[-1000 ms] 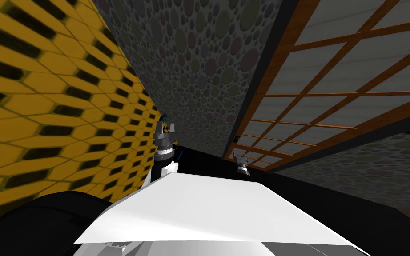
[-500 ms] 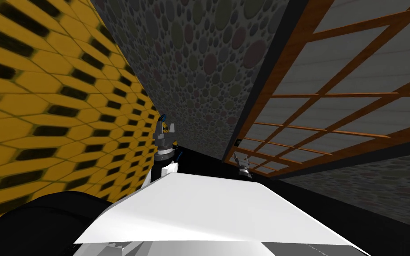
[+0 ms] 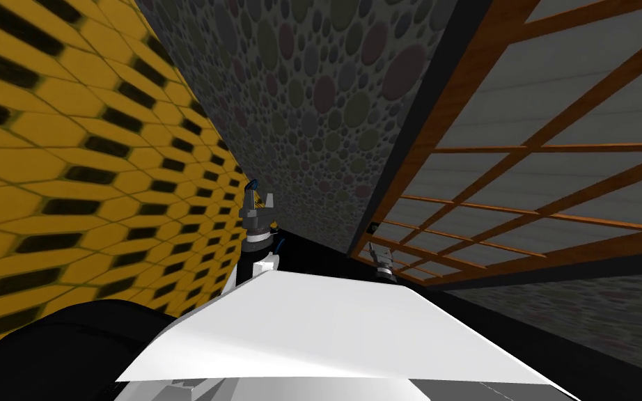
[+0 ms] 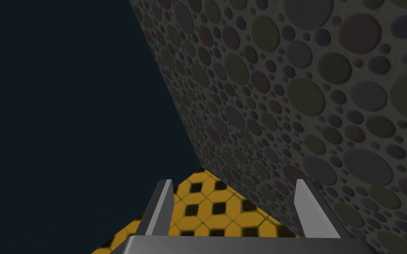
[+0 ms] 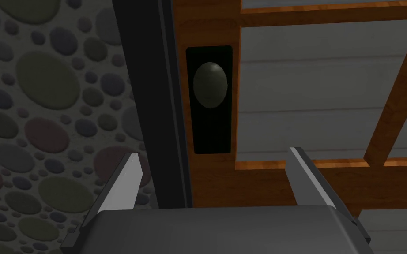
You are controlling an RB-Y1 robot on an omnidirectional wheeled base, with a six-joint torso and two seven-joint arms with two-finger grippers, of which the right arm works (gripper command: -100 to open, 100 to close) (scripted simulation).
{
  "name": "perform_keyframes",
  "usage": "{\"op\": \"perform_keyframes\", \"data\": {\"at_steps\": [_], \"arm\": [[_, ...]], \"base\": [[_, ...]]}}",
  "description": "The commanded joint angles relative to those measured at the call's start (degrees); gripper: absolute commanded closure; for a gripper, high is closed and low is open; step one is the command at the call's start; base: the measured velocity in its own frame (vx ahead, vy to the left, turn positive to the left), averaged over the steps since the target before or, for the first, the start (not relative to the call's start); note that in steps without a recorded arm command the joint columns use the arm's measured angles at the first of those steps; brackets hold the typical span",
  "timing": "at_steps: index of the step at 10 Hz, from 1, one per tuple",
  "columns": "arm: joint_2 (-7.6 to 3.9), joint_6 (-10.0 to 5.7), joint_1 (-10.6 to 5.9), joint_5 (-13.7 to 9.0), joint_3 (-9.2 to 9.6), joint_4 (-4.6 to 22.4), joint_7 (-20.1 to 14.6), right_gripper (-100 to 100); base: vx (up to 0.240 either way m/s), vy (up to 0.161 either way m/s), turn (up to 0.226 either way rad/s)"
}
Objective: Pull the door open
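R tool (image 5: 212, 152) nearer; knob (image 5: 210, 84) ahead

left tool (image 3: 258, 198): light grey blades | right tool (image 5: 214, 152): light grey blades

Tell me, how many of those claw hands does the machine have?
2. The left gripper is raised beside the yellow wall; the right gripper is low at the wooden door, facing its knob.
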Motion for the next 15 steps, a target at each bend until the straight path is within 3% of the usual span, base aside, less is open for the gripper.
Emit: {"op": "perform_keyframes", "data": {"at_steps": [1,7,8,9,14,15], "arm": [[-0.75,-0.45,0.05,-0.3,-0.54,1.1,-1.3,-100],[-3.61,-2.18,0.23,-1.4,-2.59,5.2,-6.3,-100],[-3.24,-2.45,-0.27,-1.1,-2.12,6.0,-6.2,-100],[-3.24,-2.45,-0.27,-1.1,-2.12,6.0,-6.2,100],[-3.24,-2.45,-0.27,-1.1,-2.12,6.0,-6.2,100],[-3.93,-2.92,0.13,-0.6,-1.18,5.7,-7.0,100]], "base": [[0.137,-0.014,0.117],[0.203,-0.024,0.115],[0.075,-0.016,-0.014],[-0.034,0.018,0.006],[-0.010,0.001,0.003],[-0.109,-0.003,0.083]]}}
